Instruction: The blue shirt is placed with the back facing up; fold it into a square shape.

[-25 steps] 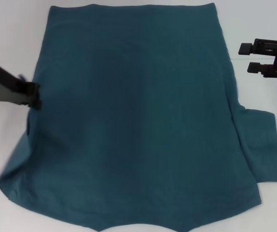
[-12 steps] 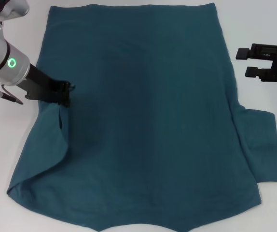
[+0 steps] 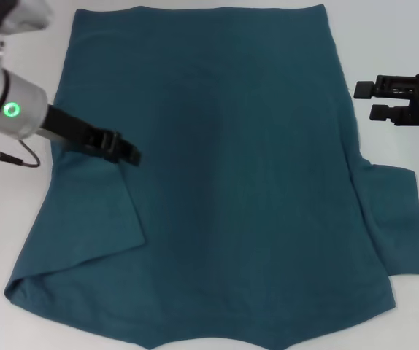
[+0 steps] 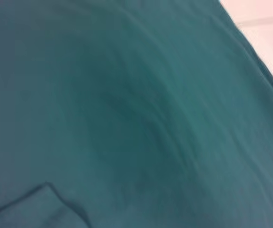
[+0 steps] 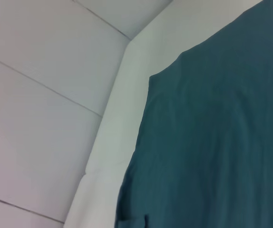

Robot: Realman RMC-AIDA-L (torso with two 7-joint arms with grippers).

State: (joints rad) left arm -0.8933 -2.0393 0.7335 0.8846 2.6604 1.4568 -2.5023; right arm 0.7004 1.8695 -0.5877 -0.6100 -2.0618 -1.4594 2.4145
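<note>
The large dark teal-blue cotton shirt [image 3: 217,175] is spread flat on the white table [image 3: 392,44]. Its left sleeve is folded inward; the left gripper [image 3: 125,154] is opening to release it. The right gripper [image 3: 366,100], jaws spread, hovers beside the right edge.

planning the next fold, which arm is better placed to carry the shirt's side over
Left. The left tool is over the blue shirt with its left side lifted inward; the right tool hangs beside the shirt's right edge, open, holding nothing.
</note>
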